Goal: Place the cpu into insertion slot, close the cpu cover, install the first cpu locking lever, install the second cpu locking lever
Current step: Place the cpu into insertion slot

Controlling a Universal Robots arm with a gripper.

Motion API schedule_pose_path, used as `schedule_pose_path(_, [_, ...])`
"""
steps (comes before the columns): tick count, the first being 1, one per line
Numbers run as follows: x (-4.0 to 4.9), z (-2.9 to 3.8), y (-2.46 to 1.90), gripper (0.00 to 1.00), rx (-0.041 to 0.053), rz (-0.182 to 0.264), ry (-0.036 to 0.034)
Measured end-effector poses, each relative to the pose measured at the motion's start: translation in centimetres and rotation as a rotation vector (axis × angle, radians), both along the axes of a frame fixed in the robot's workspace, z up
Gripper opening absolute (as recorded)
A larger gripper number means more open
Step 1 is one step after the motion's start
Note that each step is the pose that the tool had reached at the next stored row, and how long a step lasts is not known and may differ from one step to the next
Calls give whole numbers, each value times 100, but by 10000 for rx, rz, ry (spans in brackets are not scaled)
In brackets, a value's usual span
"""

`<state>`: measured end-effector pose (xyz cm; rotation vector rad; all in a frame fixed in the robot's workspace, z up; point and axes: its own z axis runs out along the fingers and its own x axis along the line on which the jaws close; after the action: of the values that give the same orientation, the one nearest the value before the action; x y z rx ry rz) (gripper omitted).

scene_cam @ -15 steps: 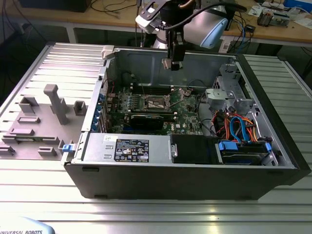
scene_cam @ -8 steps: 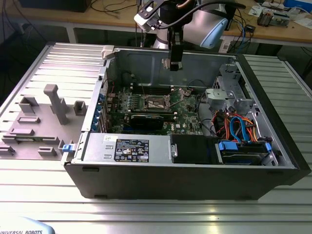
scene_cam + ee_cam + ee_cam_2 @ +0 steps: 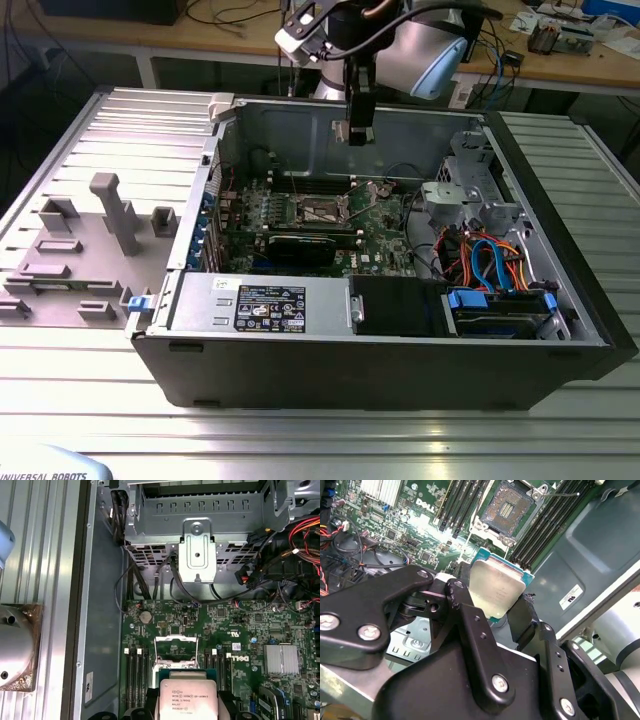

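Observation:
My gripper (image 3: pixel 358 128) hangs over the open computer case, above the motherboard near the case's back wall. It is shut on the cpu (image 3: pixel 496 587), a flat square chip with a silver top, held by two opposite edges between black fingers (image 3: pixel 462 600). In the first wrist view the cpu (image 3: pixel 187 697) sits over part of the socket area. The insertion slot (image 3: pixel 512 511) is a dark square socket with a silver rim; it lies bare and apart from the chip, also seen at mid-board (image 3: pixel 318 209). The cpu cover (image 3: pixel 176 639) stands raised as a thin silver frame. A thin wire lever (image 3: pixel 560 495) juts out beside the slot.
Memory slots (image 3: pixel 555 520) flank the socket on both sides. A black graphics card (image 3: pixel 300 245) lies in front of it. The power supply (image 3: pixel 260 300) fills the case front, with a drive cage and cables (image 3: pixel 490 260) at the exterior view's right. A grey fixture (image 3: pixel 110 215) stands outside, left.

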<state>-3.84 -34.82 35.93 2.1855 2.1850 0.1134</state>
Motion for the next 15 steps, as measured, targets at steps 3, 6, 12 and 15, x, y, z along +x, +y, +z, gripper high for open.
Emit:
schedule_pose_path(3, [0,-8,0,54,0,1,0])
schedule_pose_path(6, [0,-16,0,54,0,1,0])
schedule_pose_path(12, [0,-34,0,54,1,1,0])
schedule_pose_path(15, [0,-45,0,54,0,1,0])
